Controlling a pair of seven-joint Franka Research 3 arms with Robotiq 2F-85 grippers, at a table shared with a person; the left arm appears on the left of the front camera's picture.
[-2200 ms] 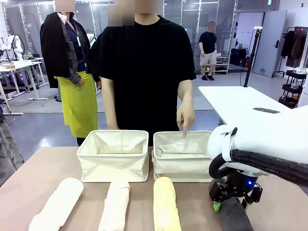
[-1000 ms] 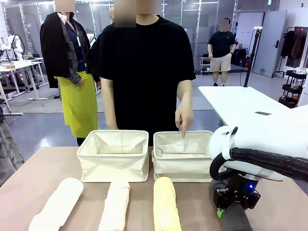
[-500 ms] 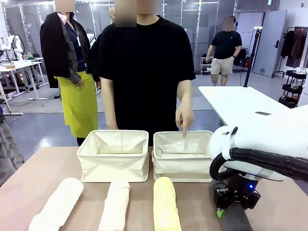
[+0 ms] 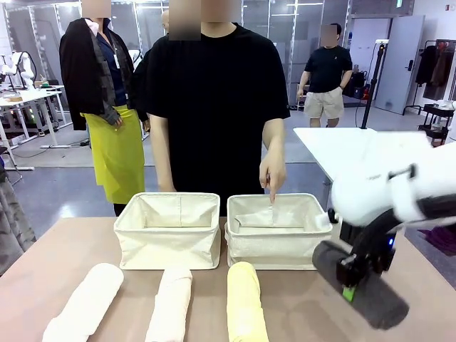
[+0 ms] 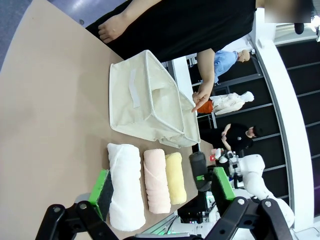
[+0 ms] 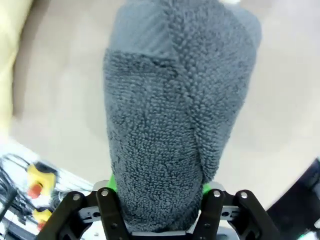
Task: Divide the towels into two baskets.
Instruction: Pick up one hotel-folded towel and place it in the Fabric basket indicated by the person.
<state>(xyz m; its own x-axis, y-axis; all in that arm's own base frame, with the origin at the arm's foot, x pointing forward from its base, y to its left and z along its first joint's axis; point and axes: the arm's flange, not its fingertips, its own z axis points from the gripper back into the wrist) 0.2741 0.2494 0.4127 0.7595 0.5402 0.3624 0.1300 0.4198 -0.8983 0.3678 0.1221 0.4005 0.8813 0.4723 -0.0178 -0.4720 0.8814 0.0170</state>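
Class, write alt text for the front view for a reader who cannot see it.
The right claw holds a dark grey rolled terry towel above the brown table, beside the right cream canvas basket, into which a person's hand points.

The table (image 4: 43, 271) holds two baskets (image 4: 169, 239) and three rolled towels (image 4: 171, 306).

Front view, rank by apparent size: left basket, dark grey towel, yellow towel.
1. left basket
2-3. dark grey towel and yellow towel: look alike; grey is held in the air, yellow is cut off by the frame edge, so unranked.
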